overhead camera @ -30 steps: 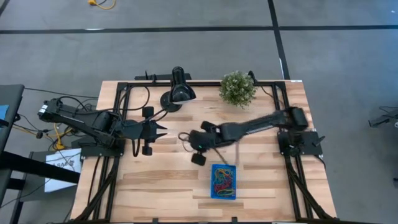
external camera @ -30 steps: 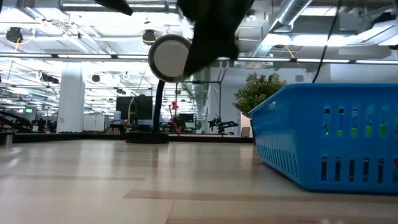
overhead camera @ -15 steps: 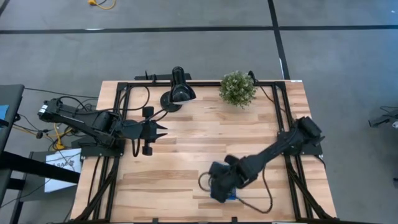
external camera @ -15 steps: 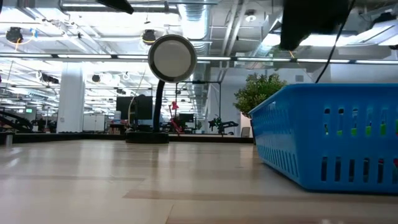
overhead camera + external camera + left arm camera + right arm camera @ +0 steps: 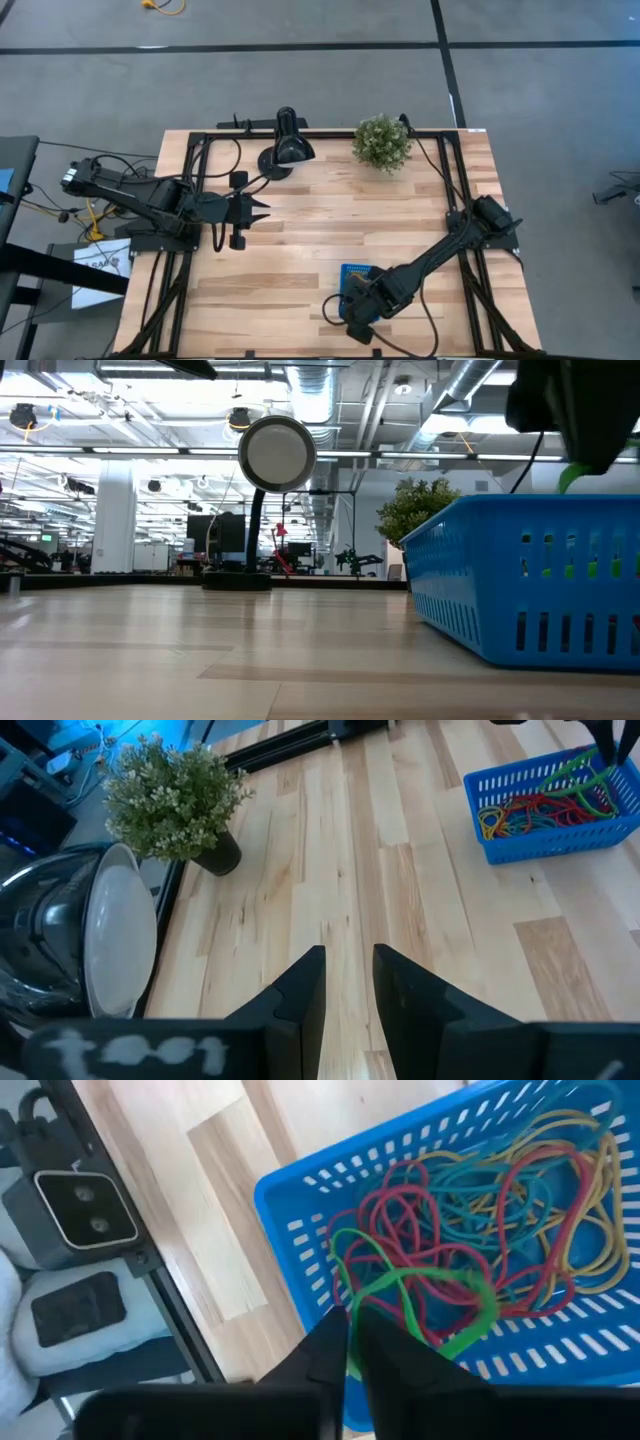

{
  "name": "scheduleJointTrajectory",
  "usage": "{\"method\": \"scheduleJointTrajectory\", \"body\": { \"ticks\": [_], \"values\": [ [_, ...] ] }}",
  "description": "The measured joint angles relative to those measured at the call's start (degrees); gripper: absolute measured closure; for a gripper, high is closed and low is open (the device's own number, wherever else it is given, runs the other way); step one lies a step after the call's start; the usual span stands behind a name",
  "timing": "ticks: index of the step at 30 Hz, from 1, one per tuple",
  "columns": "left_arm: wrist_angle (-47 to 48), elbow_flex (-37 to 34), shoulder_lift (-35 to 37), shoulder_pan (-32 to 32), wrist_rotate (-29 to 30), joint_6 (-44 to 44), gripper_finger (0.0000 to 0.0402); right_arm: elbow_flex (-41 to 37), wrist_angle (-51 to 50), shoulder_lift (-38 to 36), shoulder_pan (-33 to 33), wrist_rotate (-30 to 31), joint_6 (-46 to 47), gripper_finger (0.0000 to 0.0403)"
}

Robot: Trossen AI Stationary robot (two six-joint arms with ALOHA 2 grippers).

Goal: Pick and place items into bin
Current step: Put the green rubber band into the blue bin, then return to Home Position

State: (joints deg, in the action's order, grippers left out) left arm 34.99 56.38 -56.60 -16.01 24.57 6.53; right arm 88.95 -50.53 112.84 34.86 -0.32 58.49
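Note:
The blue bin (image 5: 352, 271) sits near the table's near edge, mostly hidden under my right arm in the high view. Its wall (image 5: 520, 580) fills the right of the low view. Several red, yellow, teal and orange rubber bands (image 5: 520, 1230) lie tangled inside it. My right gripper (image 5: 347, 1342) hangs above the bin (image 5: 290, 1200), shut on a green rubber band (image 5: 420, 1295). My left gripper (image 5: 262, 212) waits open above the table's left part, far from the bin (image 5: 550, 805). My right gripper pinches the green rubber band between its two shut fingers at one end of the loop (image 5: 358, 1305), coming from above and pointing down. The band hangs limp below the fingers (image 5: 575, 475), its lower loop down inside the bin over the other bands.
A black lamp (image 5: 288, 148) and a green plant (image 5: 382, 142) stand along the far edge. A camera block (image 5: 85, 1210) is fixed at the near edge beside the bin. Bare wood lies between my left gripper and the bin.
My right gripper has swung from the table's middle toward the near edge and now hangs above the bin with the green band. In the low view it has crossed to the right, and the band now shows above the bin's rim.

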Motion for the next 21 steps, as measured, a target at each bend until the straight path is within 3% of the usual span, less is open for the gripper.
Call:
{"method": "scheduleJointTrajectory", "body": {
  "ticks": [14,21],
  "values": [
    [0.3,0.0,0.0,0.0,0.0,1.4,0.0325,0.0,-0.4,-0.3,0.3,-3.9,-0.4,0.0291],
    [3.3,0.0,0.0,0.0,0.0,-2.4,0.0325,0.0,-5.5,-2.4,-2.5,-11.1,-11.1,0.0280]
  ]
}}
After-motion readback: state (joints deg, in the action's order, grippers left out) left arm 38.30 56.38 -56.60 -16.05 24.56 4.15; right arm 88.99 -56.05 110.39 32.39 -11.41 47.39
